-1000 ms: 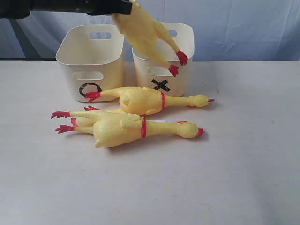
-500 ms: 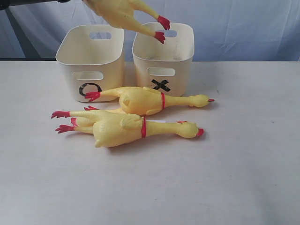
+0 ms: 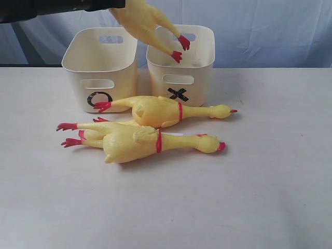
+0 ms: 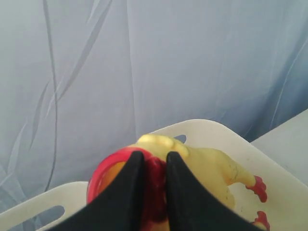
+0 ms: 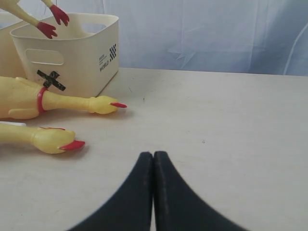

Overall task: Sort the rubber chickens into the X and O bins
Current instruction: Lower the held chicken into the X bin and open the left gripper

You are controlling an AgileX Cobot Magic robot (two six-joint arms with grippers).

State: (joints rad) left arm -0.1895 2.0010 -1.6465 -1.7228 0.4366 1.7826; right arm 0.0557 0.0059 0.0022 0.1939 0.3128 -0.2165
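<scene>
Held chicken (image 3: 140, 18) sits lower than half a second ago; red feet now just above X bin (image 3: 199, 85) mouth.

Risks:
- my right gripper (image 5: 153, 156), pressed together and empty, low over table (image 3: 249, 197), well apart from X bin: no threat
- chicken longer than X bin; may drape over rim, flop out, or tip bin
- my left gripper (image 4: 151, 156) pinches only red neck band; floppy body could slip

Look: front chicken (image 3: 129, 142), half-hidden chicken (image 3: 91, 134) and nearest chicken (image 3: 155, 111) lie before X bin; O bin (image 3: 78, 78) just beside it. All yellow, red-footed.
</scene>
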